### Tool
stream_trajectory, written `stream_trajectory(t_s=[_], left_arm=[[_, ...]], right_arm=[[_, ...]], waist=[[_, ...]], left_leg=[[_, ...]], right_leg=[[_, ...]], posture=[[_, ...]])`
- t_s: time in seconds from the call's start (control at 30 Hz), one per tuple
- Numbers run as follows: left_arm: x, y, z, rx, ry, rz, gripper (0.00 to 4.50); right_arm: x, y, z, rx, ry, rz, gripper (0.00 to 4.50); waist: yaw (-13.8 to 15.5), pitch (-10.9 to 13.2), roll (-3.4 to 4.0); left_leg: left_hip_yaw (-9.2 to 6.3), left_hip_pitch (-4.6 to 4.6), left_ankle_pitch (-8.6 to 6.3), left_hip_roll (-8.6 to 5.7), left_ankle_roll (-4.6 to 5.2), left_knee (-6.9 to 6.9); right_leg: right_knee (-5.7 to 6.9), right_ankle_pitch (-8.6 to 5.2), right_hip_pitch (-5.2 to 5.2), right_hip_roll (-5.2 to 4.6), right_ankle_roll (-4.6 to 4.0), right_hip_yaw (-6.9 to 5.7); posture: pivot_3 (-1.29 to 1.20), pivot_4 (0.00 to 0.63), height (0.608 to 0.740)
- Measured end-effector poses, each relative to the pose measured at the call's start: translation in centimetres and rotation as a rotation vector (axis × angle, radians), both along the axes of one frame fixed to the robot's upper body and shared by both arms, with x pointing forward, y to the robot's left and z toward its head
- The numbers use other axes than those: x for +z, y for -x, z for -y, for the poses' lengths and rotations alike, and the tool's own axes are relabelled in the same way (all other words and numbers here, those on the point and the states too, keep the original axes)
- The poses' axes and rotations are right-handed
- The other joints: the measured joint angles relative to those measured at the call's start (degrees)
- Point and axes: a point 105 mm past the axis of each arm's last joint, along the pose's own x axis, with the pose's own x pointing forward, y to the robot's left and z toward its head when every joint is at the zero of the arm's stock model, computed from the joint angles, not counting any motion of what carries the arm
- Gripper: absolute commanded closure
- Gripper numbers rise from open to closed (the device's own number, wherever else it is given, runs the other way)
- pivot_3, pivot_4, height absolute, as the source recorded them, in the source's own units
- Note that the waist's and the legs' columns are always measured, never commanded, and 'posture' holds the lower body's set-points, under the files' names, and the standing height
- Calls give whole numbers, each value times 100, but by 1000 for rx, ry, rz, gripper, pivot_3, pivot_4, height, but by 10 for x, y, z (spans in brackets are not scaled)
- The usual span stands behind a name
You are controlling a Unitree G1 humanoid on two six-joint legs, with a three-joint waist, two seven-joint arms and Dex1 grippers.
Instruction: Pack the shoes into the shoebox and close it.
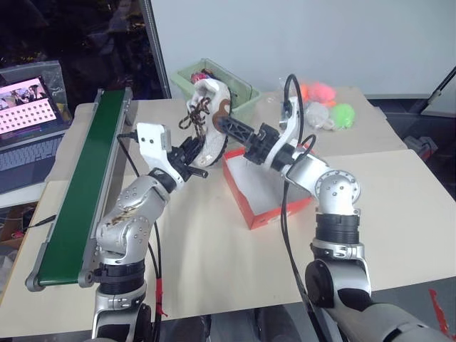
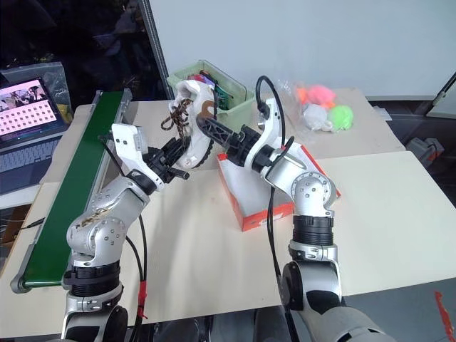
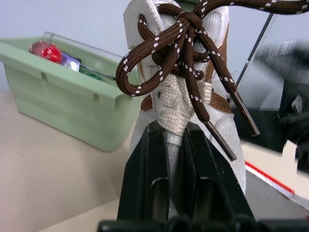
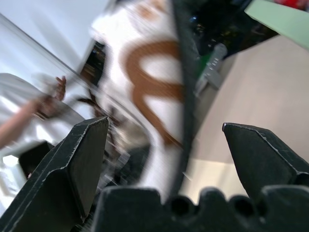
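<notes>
One sneaker (image 1: 209, 121) is seen raised above the table (image 1: 214, 242), held upright between the two arms with its dark brown laces (image 3: 186, 53) hanging loose. At the far left a laptop (image 1: 25, 107) with a lit screen is set on a lower surface beside the table. Next to it, along the table's left edge, a long green conveyor belt (image 1: 82, 192) is laid, well apart from the box. The left gripper (image 1: 194, 165) is clamped on the sneaker; in the left wrist view its two black fingers (image 3: 145, 179) are pressed together on the cream fabric just below the knot of the laces. Behind the raised sneaker a pale green plastic bin (image 1: 242, 96) is placed near the table's far edge, with small coloured items inside. To the right of the sneaker the right gripper (image 1: 229, 125) is reached in against its side, jaws spread wide; in the right wrist view the fingers (image 4: 79, 159) are parted, with the blurred white side and brown patch of the sneaker between them, and whether either finger touches it cannot be told. Below the right arm the red-orange shoebox (image 1: 267, 214) is set open on the table, its white inside showing, partly hidden by that arm. Farther right, at the back of the table, a clear bag of orange, green and white balls (image 1: 324, 107) is left lying.
</notes>
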Motion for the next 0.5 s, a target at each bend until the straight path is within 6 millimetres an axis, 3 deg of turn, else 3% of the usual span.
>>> stream_trajectory(t_s=[0.33,0.37,0.43,0.5], left_arm=[[0,0,4,-21,-17,4,4166],[0,0,4,-21,-16,3,4185],[-1,-1,3,-19,-15,-2,4185],[-1,-2,3,-21,-14,-3,4185]], right_arm=[[-3,0,-4,9,8,-13,0],[-3,0,-4,10,11,-14,508],[-5,-1,-4,1,23,-17,952],[-7,-3,-3,-9,33,-23,1678]], waist=[[-2,0,0],[-1,0,0],[0,0,1],[0,0,0]], left_leg=[[1,0,0,0,0,0],[1,0,0,0,0,0],[1,0,0,0,0,0],[2,-1,0,0,-1,0]], right_leg=[[1,0,-1,0,0,0],[1,0,0,0,0,0],[1,0,0,0,0,0],[1,0,-1,0,0,0]], posture=[[0,150,740],[0,150,740],[0,150,740],[0,150,740]])
